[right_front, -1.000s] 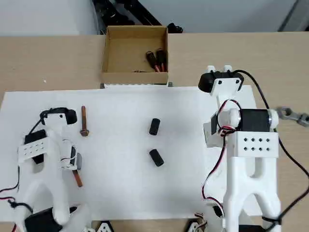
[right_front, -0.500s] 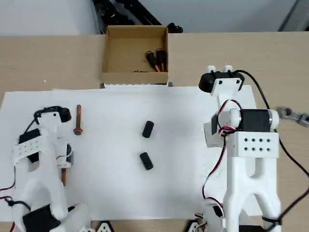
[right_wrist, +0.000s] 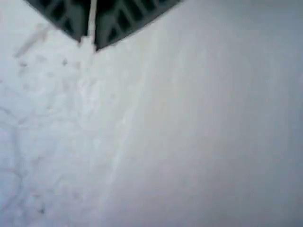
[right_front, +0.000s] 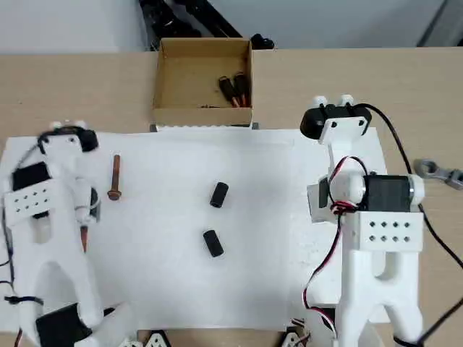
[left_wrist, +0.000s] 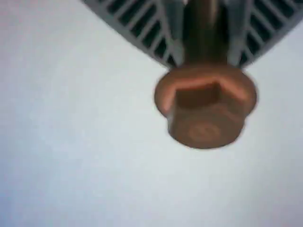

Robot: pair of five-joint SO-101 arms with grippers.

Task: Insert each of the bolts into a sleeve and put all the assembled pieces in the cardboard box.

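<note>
My left gripper [left_wrist: 206, 28] is shut on a copper bolt [left_wrist: 206, 106], head toward the camera, just above the white sheet [right_front: 159, 289]. From above, that held bolt [right_front: 84, 238] pokes out under the left arm at the sheet's left side. A second copper bolt [right_front: 114, 177] lies loose just right of that arm. Two black sleeves [right_front: 219, 194] [right_front: 213, 243] lie near the sheet's middle. The cardboard box [right_front: 165, 79] stands beyond the sheet with dark assembled pieces [right_front: 235, 88] in its right part. My right gripper [right_wrist: 90, 35] is shut and empty over the sheet's right side.
A small metal tool [right_front: 438, 172] lies on the bare wooden table at the far right. Dark gear [right_front: 181, 18] sits behind the box. The right arm's white body [right_front: 376, 238] covers the sheet's right edge.
The left arm swung left and toward the far side with its bolt. The loose bolt and both sleeves shifted a little to the left. The right arm shifted slightly.
</note>
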